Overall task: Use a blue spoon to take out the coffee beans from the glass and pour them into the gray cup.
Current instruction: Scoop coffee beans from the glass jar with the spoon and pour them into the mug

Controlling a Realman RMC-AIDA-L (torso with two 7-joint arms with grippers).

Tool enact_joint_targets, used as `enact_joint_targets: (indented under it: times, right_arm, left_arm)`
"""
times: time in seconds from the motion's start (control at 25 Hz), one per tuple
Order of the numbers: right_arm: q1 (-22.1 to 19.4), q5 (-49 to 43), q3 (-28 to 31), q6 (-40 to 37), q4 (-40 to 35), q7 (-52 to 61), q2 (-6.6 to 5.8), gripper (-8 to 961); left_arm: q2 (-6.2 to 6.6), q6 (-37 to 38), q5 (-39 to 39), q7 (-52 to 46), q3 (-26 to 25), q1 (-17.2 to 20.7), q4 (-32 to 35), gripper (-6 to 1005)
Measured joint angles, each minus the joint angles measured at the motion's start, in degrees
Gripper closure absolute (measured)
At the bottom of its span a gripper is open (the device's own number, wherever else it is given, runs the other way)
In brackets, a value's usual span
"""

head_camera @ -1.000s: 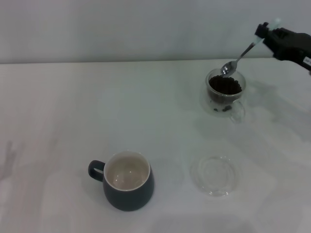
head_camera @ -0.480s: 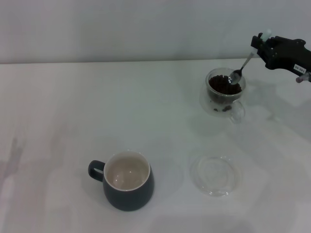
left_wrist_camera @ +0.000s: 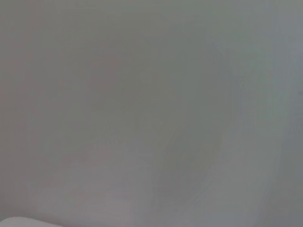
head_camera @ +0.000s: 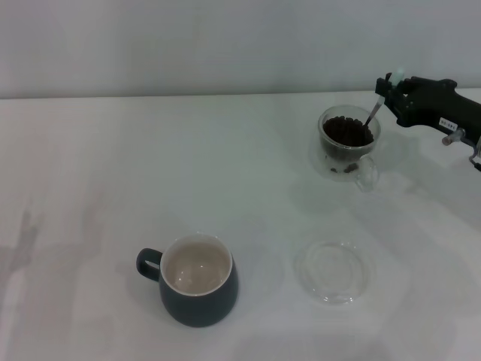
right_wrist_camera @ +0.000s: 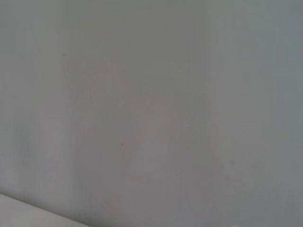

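Over the glass (head_camera: 349, 138), just beyond its far right rim, the right gripper (head_camera: 392, 89) is clamped on the pale handle of the blue spoon (head_camera: 373, 111). The spoon slants steeply down so its bowl sits buried in the coffee beans (head_camera: 347, 130), likely to load a scoop. Its arm reaches in low and level from the glass's right. Well away, toward the near left, waits the gray cup (head_camera: 198, 279). No left gripper shows.
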Motion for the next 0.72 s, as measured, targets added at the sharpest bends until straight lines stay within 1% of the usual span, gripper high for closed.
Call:
enact_joint_targets:
  times: [0.36,0.72]
  right_arm:
    - [0.4,7.35,-1.32,0.19,3.73,1.18,0.03,806]
    - [0.2,8.03,-1.31,1.85,4.34,9.88,0.03,804]
  left_arm:
    - [0.05,-0.29,-0.71,0.07,0.0,-0.02,-0.47,288]
    - [0.19,-0.11,-0.71,0.12,0.0,-0.14,-0.61,289]
